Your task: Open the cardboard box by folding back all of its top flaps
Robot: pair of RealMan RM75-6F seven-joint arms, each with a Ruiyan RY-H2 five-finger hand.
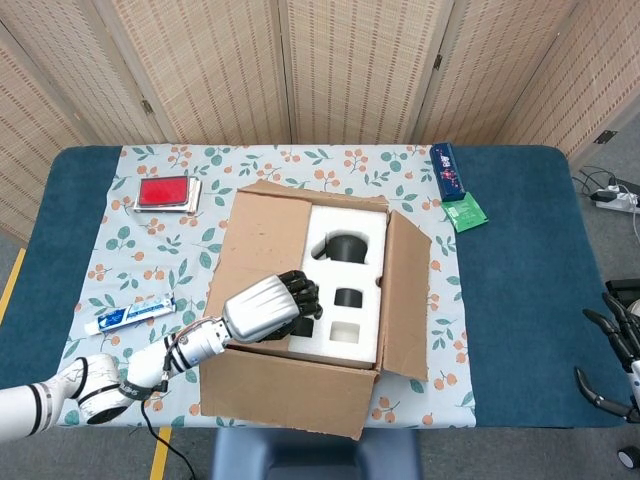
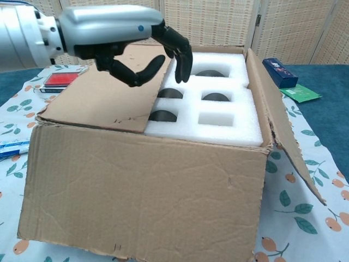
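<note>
The cardboard box [image 1: 290, 385] [image 2: 142, 196] stands mid-table on the floral cloth. Its left flap [image 1: 258, 250] [image 2: 106, 90] lies flat over the left half of the opening. The right flap [image 1: 407, 295] [image 2: 279, 128] hangs outward. White foam [image 1: 345, 262] [image 2: 218, 106] with dark items in its pockets fills the uncovered part. My left hand [image 1: 272, 305] [image 2: 122, 43] hovers above the left flap's inner edge, fingers close together and curled downward, holding nothing. My right hand [image 1: 620, 345] is at the far right beside the table edge, fingers apart and empty; the chest view does not show it.
A red case [image 1: 164, 192] [image 2: 59, 79] lies at the back left. A toothpaste tube [image 1: 130, 314] [image 2: 11, 147] lies left of the box. A blue carton [image 1: 448, 170] [image 2: 280, 72] and a green packet [image 1: 463, 212] [image 2: 301, 93] lie at the back right.
</note>
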